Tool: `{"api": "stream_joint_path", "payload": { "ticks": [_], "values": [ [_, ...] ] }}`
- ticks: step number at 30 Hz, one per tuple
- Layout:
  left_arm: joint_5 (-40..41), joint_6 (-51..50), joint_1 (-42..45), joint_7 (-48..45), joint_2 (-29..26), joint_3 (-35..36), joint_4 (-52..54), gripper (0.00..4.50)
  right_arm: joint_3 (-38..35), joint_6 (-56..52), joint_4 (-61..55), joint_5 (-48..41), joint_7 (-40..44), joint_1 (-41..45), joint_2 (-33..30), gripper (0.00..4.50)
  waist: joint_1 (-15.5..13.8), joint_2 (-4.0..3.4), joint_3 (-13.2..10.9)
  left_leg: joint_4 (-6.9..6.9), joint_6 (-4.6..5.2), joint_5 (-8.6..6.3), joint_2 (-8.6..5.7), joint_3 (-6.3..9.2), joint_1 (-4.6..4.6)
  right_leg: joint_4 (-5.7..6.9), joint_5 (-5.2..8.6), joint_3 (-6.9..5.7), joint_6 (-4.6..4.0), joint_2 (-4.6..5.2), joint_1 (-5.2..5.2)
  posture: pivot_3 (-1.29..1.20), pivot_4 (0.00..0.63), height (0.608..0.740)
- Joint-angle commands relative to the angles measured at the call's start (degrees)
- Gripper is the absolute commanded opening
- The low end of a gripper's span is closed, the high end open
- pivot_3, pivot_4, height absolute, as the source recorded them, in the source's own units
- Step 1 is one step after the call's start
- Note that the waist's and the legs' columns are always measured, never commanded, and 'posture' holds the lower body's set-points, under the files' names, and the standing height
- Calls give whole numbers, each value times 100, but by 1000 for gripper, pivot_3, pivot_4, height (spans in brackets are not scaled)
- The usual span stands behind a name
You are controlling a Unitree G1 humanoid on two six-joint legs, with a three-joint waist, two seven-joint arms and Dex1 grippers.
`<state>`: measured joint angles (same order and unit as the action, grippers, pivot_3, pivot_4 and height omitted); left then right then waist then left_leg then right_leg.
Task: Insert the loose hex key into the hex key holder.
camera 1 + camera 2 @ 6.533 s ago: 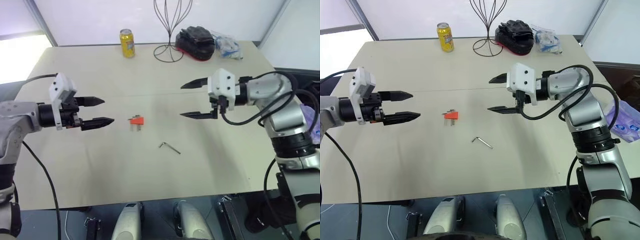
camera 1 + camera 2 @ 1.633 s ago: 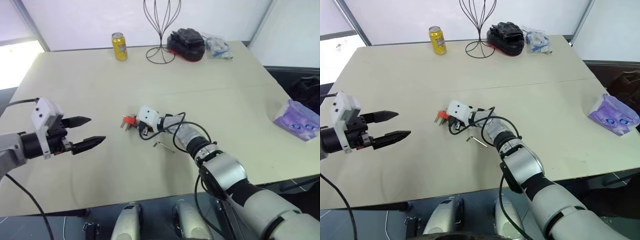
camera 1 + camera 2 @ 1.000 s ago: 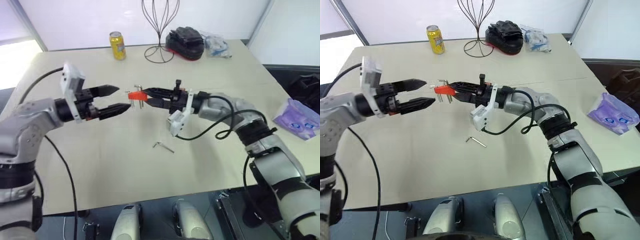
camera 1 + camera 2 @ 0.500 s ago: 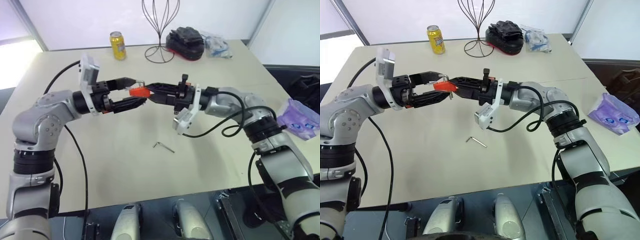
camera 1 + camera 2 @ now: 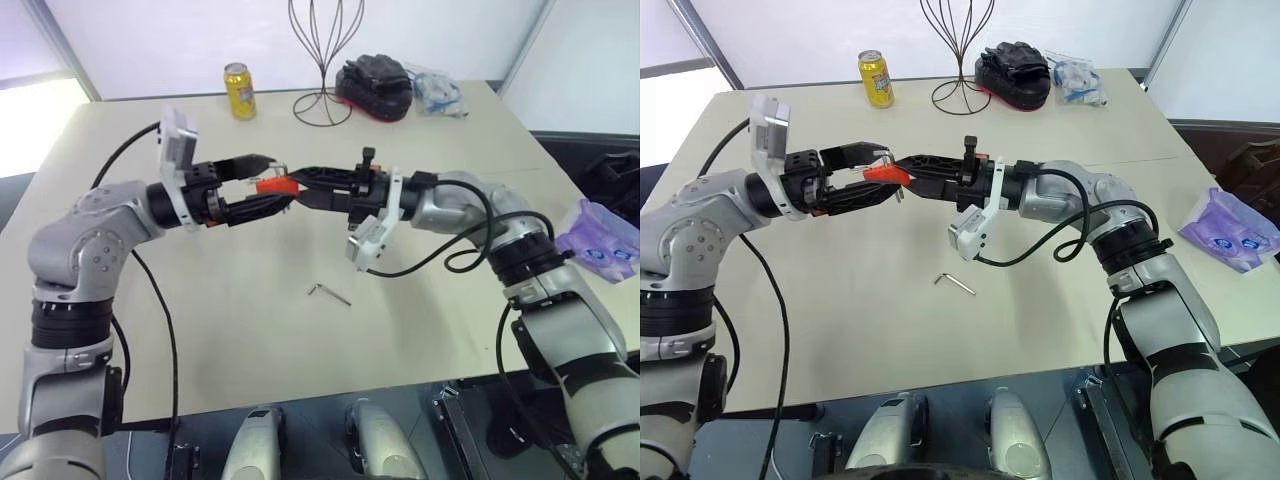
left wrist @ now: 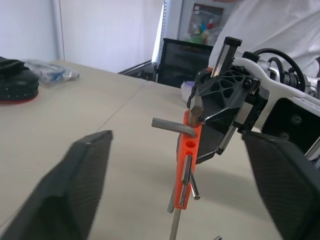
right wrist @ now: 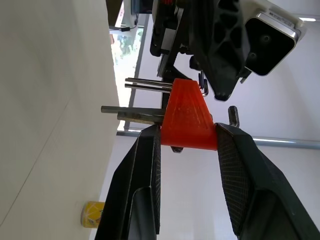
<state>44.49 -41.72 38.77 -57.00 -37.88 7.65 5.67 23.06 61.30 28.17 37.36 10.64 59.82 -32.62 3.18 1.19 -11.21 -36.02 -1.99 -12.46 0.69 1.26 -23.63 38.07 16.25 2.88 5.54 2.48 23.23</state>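
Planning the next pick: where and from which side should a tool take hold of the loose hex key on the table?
The loose hex key lies flat on the table, apart from everything else. Grip the long straight leg near its middle, coming from above with the fingers astride the rod. Lying flat, it offers only its thin sides, and the short bent leg gives less to hold.

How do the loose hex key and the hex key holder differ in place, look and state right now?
The loose hex key lies flat on the table, ungripped; the hex key holder is held up in the air, pinched between the right gripper fingers, with the left gripper at it. The loose key is one thin grey L-shaped rod; the holder is an orange-red block with several keys sticking out. Both are small.
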Motion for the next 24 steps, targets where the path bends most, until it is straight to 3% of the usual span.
{"api": "stream_joint_path", "payload": {
  "ticks": [1,5,21,22,24],
  "values": [
    [95,48,28,1,29,155,60,2159,-210,16,-217,-206,29,216,-31,1014,-13,0,0,0,0,0,0,0,0,0,0,0,0,0,0,0,150,740],
    [65,41,6,-23,48,125,63,140,-221,1,-211,-247,72,236,-24,1014,-39,0,0,0,0,0,0,-1,0,0,0,0,0,0,0,0,150,740],
    [4,55,2,22,141,23,114,64,-255,-92,-260,-432,283,211,-27,1014,-64,0,0,-4,0,0,0,0,0,1,0,0,0,0,-2,0,150,740],
    [0,57,0,24,147,24,119,0,-252,-103,-261,-484,333,201,-30,2027,-65,0,0,-4,0,0,0,-1,0,1,0,0,0,0,-2,0,150,740],
    [-8,60,0,28,160,26,128,0,-250,-110,-269,-547,406,176,-40,2909,-65,0,0,-4,0,0,0,0,0,1,0,0,0,1,-2,0,150,740]
  ]
}}
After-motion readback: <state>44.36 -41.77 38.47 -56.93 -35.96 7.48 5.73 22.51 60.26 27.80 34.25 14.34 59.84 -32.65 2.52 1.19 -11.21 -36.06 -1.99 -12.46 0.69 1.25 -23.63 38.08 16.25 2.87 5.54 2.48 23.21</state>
